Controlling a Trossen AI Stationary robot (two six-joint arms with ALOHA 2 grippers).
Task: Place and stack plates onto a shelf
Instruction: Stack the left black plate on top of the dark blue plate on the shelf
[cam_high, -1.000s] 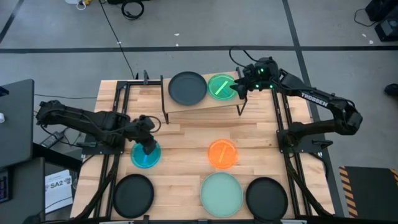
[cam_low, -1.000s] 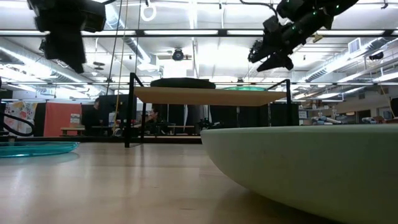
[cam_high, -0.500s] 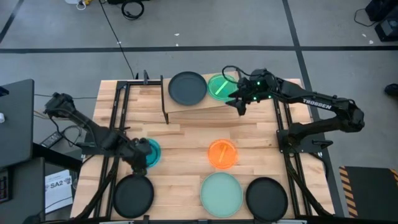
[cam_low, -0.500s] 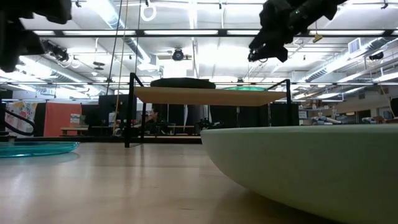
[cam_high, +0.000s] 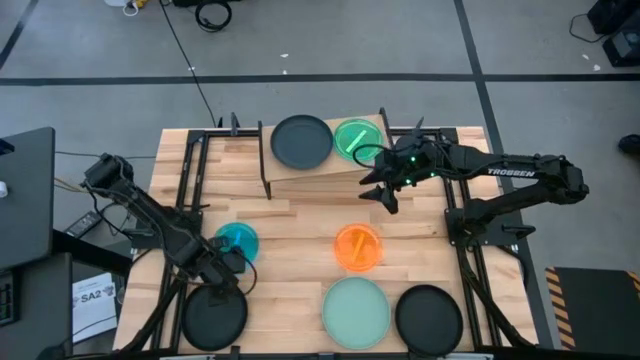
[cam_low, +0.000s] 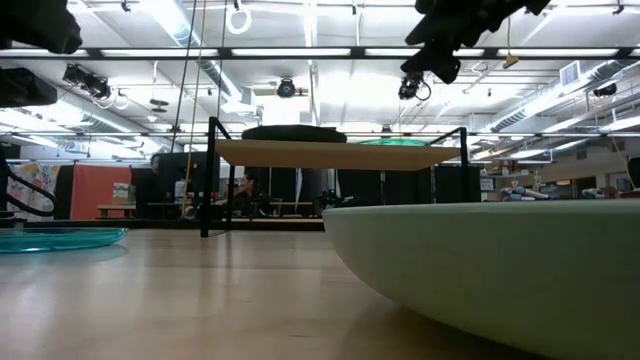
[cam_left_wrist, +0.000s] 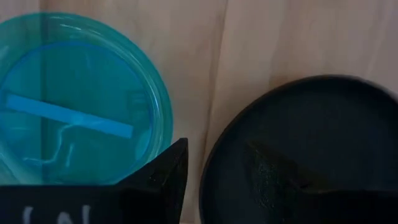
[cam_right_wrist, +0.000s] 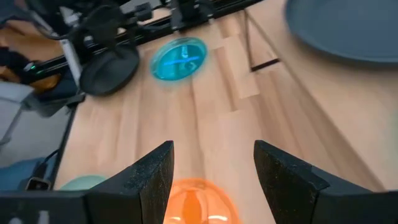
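from straight overhead, the small light-wood shelf on black legs (cam_high: 322, 160) sits at 12 o'clock on the slatted wooden tabletop (cam_high: 300, 225), carrying a large dark grey plate (cam_high: 301, 141) with a translucent green plate (cam_high: 355, 139) just beside it. the right gripper (cam_high: 385, 185) hangs off the shelf's 4 o'clock corner, fingers parted and holding nothing. a translucent orange plate (cam_high: 357, 247) lies near the table's centre, a translucent blue plate (cam_high: 236, 241) at 9 o'clock, and along 6 o'clock sit a large black plate (cam_high: 215, 313), a pale mint green plate (cam_high: 355, 310) and another black plate (cam_high: 429, 316). the left gripper (cam_high: 228, 270) hovers between the blue plate and the black plate at 7 o'clock.

at table height, the mint plate's rim fills the foreground, the shelf stands behind it, and the right gripper shows above the shelf's right end.

past the left wrist's fingers (cam_left_wrist: 168, 177), spread and empty, the blue plate lies just beside the black plate's rim.

past the right wrist's open fingers (cam_right_wrist: 152, 177), the orange plate lies below, with the blue plate and a black plate farther off.
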